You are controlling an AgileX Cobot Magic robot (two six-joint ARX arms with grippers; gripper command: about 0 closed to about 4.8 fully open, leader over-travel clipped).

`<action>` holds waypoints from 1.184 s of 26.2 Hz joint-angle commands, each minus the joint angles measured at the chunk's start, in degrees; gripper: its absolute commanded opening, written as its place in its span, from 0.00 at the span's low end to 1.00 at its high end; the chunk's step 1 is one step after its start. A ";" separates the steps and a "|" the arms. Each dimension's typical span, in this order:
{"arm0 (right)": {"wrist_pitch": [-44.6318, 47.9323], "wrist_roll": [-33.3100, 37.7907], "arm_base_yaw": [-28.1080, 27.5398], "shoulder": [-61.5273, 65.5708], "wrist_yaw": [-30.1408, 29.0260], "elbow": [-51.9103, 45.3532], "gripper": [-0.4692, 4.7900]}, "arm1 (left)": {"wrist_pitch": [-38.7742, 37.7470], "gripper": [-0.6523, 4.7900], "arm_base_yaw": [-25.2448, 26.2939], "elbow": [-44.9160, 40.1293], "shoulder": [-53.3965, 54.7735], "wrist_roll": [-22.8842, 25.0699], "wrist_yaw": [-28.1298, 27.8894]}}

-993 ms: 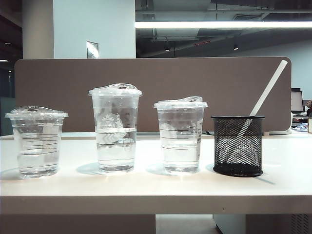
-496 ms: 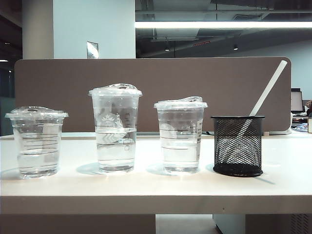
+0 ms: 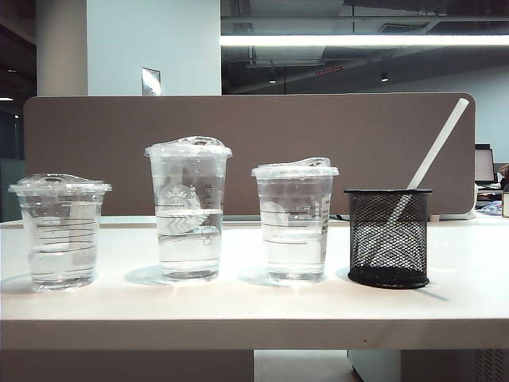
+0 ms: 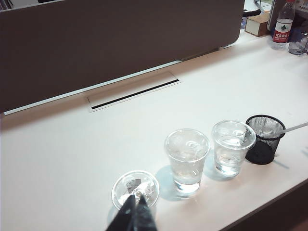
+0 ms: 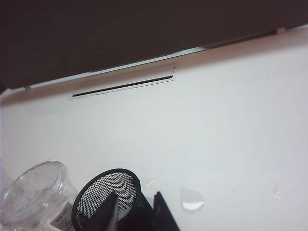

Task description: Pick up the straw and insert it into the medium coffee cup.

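Three lidded clear cups stand in a row; the medium coffee cup [image 3: 295,220], faintly lined, is rightmost. One thin white straw [image 3: 437,143] leans in the mesh holder [image 3: 388,237]. Left gripper [image 4: 136,201] nearly closed, empty; right gripper [image 5: 135,202] parted, empty, away from the holder

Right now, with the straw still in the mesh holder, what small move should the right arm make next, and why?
Probably ease the right pincer toward the straw. The pincer hangs away from the holder, jaws apart, holding nothing, and the straw leans out of the holder untouched. The left pincer sits above the shortest cup.
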 commanded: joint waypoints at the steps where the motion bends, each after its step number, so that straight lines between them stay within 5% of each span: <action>1: 11.89 4.90 0.11 -0.35 -0.15 -5.75 0.30 | -0.81 0.11 -0.07 0.11 0.04 0.00 -0.07; 9: 21.18 9.66 3.89 -0.33 0.50 -18.82 0.30 | -1.75 0.11 -0.07 0.11 0.04 0.00 -0.07; 16: 25.70 8.85 15.72 -0.31 12.63 -23.80 0.31 | -1.75 0.11 -0.07 0.11 0.04 0.00 -0.04; 24: 25.99 -1.16 27.69 -0.22 21.97 -24.39 0.50 | -1.75 0.11 -0.07 0.09 0.07 0.00 -0.07; 31: 32.39 -4.20 29.24 5.55 23.04 -24.39 0.51 | -2.97 0.11 -0.07 0.09 0.04 0.00 -0.07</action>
